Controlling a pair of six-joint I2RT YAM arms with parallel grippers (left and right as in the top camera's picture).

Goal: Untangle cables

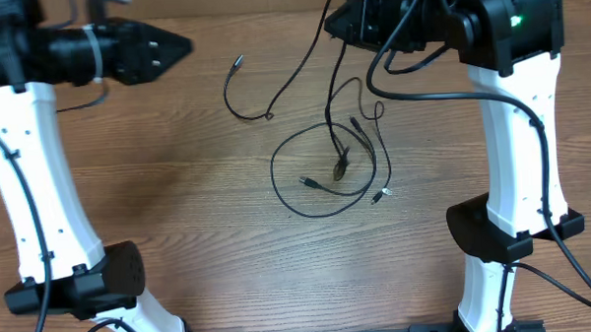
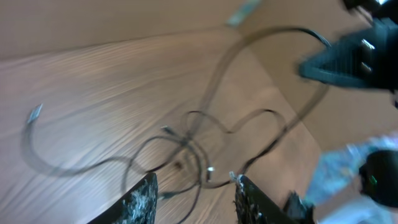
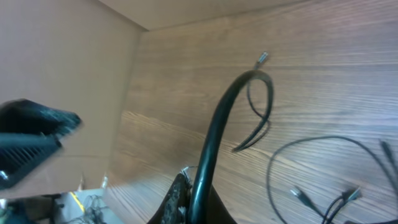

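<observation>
While the left wrist view is smeared with blur, it does show the left gripper [image 2: 196, 200] with its fingers [image 2: 144, 198] standing moderately apart and only wooden table [image 2: 93, 93] and cables visible beyond the gap. Nothing touches either pad. Overhead, the left gripper [image 1: 187, 47] sits high and well apart from the work, tips pointed toward the cables [image 1: 335, 172].

Right gripper [image 3: 191, 202]: fingers pinched narrow on one black cable [image 3: 214, 130], which rises straight out from between the tips and arcs away over the table. Beyond the top of that arc lies a silvery plug [image 3: 262, 58]; whether it belongs to the held cable I cannot tell from the wrist view.

Rest of the cables: loose on the table, ahead of and below the right fingers, to their right in the wrist view. Overhead, they form one large loop with several strands crossing inside it and small plug ends lying near the middle. A shorter curved strand [image 1: 236, 101] lies apart from the loop, between it and the left fingertips, ending in the silvery plug [image 1: 238, 62].
</observation>
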